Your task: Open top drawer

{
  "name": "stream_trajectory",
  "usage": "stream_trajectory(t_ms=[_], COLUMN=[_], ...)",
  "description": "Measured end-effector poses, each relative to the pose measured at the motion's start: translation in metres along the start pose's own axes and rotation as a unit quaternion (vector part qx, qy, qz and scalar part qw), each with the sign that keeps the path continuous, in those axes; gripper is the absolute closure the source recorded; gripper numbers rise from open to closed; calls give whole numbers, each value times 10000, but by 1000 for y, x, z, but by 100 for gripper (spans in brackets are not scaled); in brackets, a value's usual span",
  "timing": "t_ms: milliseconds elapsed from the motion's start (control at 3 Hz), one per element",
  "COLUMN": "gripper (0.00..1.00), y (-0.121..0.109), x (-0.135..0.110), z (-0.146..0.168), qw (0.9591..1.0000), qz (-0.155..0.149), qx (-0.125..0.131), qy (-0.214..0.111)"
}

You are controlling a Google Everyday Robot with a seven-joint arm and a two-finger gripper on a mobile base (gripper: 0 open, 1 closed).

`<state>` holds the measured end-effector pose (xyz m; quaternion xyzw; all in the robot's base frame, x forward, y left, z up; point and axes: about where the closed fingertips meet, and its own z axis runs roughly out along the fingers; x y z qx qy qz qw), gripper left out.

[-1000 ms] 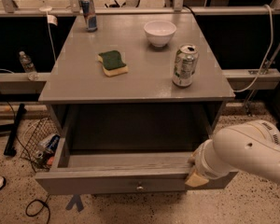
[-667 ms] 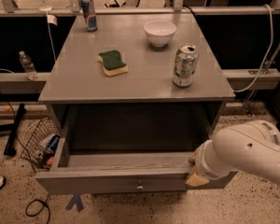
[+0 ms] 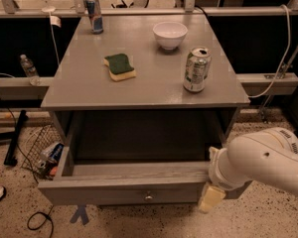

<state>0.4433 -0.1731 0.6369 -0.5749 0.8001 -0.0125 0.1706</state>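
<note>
The top drawer (image 3: 119, 187) of the grey cabinet stands pulled far out, its inside empty and dark. Its flat grey front panel faces me, with a small round metal knob (image 3: 148, 197) at its centre. My white arm comes in from the right, and my gripper (image 3: 212, 197) sits at the drawer's front right corner, over the right end of the front panel. One pale finger (image 3: 211, 199) hangs down in front of the panel. The gripper is wide open, and its other finger shows at the drawer's top edge.
On the cabinet top (image 3: 79, 83) stand a green-and-yellow sponge (image 3: 119, 66), a white bowl (image 3: 170, 34), a soda can (image 3: 196, 69) and a blue can (image 3: 94, 15). A wire basket (image 3: 37, 148) and cables lie on the floor at left.
</note>
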Motion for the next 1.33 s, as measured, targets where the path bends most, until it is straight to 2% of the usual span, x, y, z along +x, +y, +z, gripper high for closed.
stream_trajectory(t_ms=[333, 667, 1000, 1333], gripper=[0, 0, 0, 0], y=[-1, -7, -25, -47], x=[-2, 5, 34, 72], z=[-10, -44, -97, -128], qw=[9999, 9987, 9957, 9915], qz=[-32, 1, 285, 761], qx=[161, 500, 873, 999], qy=[-28, -31, -109, -349])
